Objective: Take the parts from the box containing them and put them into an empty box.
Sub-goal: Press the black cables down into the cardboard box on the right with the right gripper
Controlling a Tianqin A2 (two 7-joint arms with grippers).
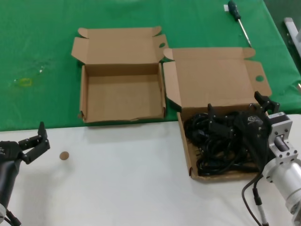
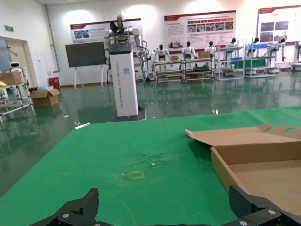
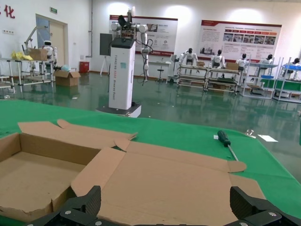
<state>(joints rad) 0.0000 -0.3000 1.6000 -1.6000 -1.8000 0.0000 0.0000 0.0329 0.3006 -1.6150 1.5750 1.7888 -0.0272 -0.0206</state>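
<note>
Several black power cords [image 1: 207, 141] lie tangled in the tray of the wide brown box [image 1: 211, 80], whose broad lid stands open behind. My right gripper [image 1: 237, 106] is open and hangs just above the cords, holding nothing; its wrist view shows the lid [image 3: 178, 183] between its spread fingers [image 3: 87, 202]. The narrower brown box [image 1: 122, 96] stands open and empty to the left of it, also seen in the right wrist view [image 3: 33, 174] and the left wrist view [image 2: 263, 174]. My left gripper [image 1: 43, 136] is open and empty at the near left over the white table.
A black-handled screwdriver [image 1: 237, 19] lies on the green cloth behind the wide box, also in the right wrist view [image 3: 225, 141]. A small brown disc [image 1: 64, 155] lies on the white table near the left gripper. A yellow mark [image 1: 23, 82] is on the cloth at far left.
</note>
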